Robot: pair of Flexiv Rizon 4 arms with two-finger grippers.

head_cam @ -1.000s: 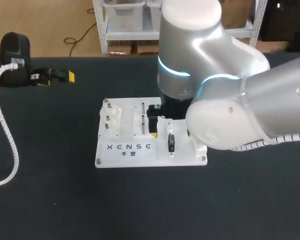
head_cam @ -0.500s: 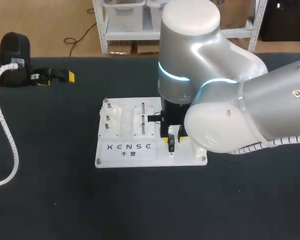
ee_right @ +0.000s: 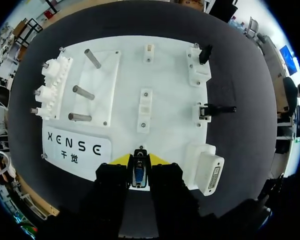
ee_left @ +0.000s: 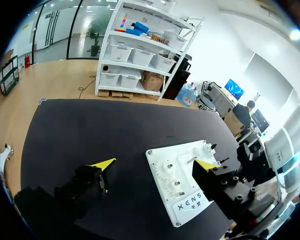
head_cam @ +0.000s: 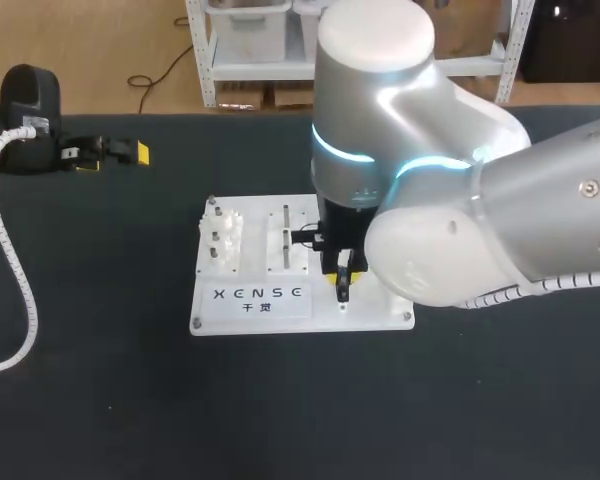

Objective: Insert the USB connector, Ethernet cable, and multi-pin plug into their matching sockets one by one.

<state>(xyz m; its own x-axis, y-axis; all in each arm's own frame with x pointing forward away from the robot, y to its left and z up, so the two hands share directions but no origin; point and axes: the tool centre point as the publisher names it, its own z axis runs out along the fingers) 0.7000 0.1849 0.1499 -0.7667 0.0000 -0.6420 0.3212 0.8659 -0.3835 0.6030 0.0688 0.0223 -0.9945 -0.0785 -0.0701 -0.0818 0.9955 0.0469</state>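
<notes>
Plug gripped, insertion pending

I'm clamping my right gripper [ee_right: 139,160] on the plug [ee_right: 139,176] at the board [ee_right: 170,90] edge, just beside the socket [ee_right: 210,172]; I'm judging this insertion as not yet done. A black connector [ee_right: 205,52] and a cabled connector [ee_right: 217,108] are sitting further along the board; seated or not, can't tell. My left gripper [ee_left: 155,164] is hanging spread wide, empty, well apart from the board. Right wrist view is showing the grasp; head view is showing it too, in front of my arm.

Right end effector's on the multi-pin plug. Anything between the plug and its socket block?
Nothing visible. The multi-pin plug sits gripped in the right end effector. The white socket block lies just beside it, with only bare board between them.
</notes>
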